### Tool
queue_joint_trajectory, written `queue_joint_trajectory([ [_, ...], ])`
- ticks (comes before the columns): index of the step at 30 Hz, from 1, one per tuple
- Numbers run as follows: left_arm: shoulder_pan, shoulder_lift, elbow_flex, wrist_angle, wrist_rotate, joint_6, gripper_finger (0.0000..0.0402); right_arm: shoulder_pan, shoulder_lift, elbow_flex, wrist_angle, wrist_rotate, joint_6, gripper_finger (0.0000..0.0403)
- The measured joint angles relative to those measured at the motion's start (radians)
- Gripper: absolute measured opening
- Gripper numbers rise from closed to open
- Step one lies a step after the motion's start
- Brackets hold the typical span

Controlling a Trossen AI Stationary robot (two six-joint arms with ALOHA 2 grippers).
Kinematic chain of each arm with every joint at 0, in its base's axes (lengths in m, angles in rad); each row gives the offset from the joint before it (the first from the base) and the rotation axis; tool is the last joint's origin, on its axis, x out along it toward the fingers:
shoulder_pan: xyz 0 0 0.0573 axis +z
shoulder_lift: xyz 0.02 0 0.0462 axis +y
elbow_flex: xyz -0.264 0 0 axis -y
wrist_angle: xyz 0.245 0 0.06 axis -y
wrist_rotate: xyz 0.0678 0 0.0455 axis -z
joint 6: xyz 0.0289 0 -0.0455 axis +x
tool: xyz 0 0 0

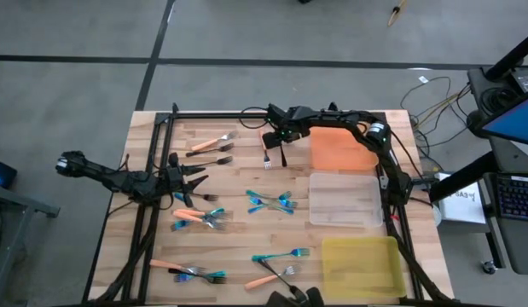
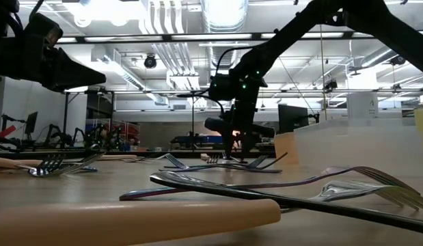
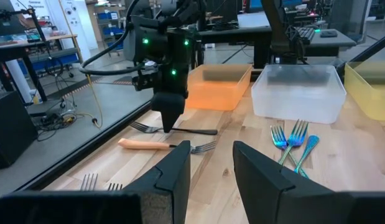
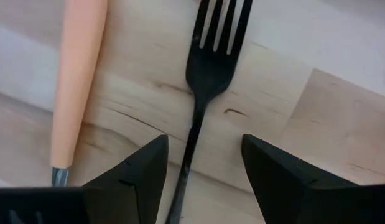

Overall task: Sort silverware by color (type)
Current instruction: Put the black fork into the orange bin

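Slim forks with orange, blue and dark handles lie scattered on the wooden table (image 1: 238, 234). My right gripper (image 4: 201, 168) hangs open, pointing steeply down, at the far middle of the table (image 1: 278, 153). Its two fingers stand on either side of the handle of a dark fork (image 4: 204, 74) that lies flat on the wood; I see no touch. An orange-handled fork (image 4: 77, 93) lies just beside it. My left gripper (image 3: 211, 168) waits open at the table's left (image 1: 195, 179), level, with nothing between its fingers.
An orange tray (image 1: 339, 149), a clear tray (image 1: 345, 200) and a yellow tray (image 1: 362, 263) stand in a row along the right side. Forks lie in small groups at the far left (image 1: 214, 145), the middle (image 1: 272, 203), the left (image 1: 200, 217) and the near edge (image 1: 276, 264).
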Motion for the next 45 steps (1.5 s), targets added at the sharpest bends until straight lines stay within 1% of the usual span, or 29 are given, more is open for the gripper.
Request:
queue_joint_trajectory([
  [3, 0.000, 0.000, 0.000, 0.000, 0.000, 0.000, 0.0103, 0.003, 0.010, 0.001, -0.001, 0.015, 0.000, 0.0190],
  [6, 0.000, 0.000, 0.000, 0.000, 0.000, 0.000, 0.0103, 0.008, 0.014, 0.001, -0.005, 0.035, 0.000, 0.0165],
  [9, 0.000, 0.000, 0.000, 0.000, 0.000, 0.000, 0.0103, 0.014, 0.015, 0.000, -0.009, 0.061, 0.000, 0.0126],
  [15, 0.000, 0.000, 0.000, 0.000, 0.000, 0.000, 0.0103, 0.022, 0.017, -0.001, 0.002, 0.093, -0.021, 0.0033],
  [17, 0.000, 0.000, 0.000, 0.000, 0.000, 0.000, 0.0103, 0.023, 0.017, -0.001, 0.004, 0.099, -0.038, 0.0016],
  [22, 0.000, 0.000, 0.000, 0.000, 0.000, 0.000, 0.0103, 0.030, 0.004, -0.003, 0.002, 0.099, -0.068, 0.0011],
  [27, 0.000, 0.000, 0.000, 0.000, 0.000, 0.000, 0.0103, 0.038, -0.051, -0.010, -0.019, 0.088, -0.115, 0.0010],
  [32, 0.000, 0.000, 0.000, 0.000, 0.000, 0.000, 0.0103, 0.038, -0.181, -0.006, -0.020, 0.094, -0.170, 0.0010],
  [36, 0.000, 0.000, 0.000, 0.000, 0.000, 0.000, 0.0103, 0.037, -0.298, -0.007, -0.055, 0.095, -0.237, 0.0009],
  [39, 0.000, 0.000, 0.000, 0.000, 0.000, 0.000, 0.0103, 0.027, -0.392, -0.005, -0.157, 0.102, -0.292, 0.0009],
  [45, 0.000, 0.000, 0.000, 0.000, 0.000, 0.000, 0.0103, -0.011, -0.494, -0.017, -0.475, 0.244, -0.359, 0.0009],
])
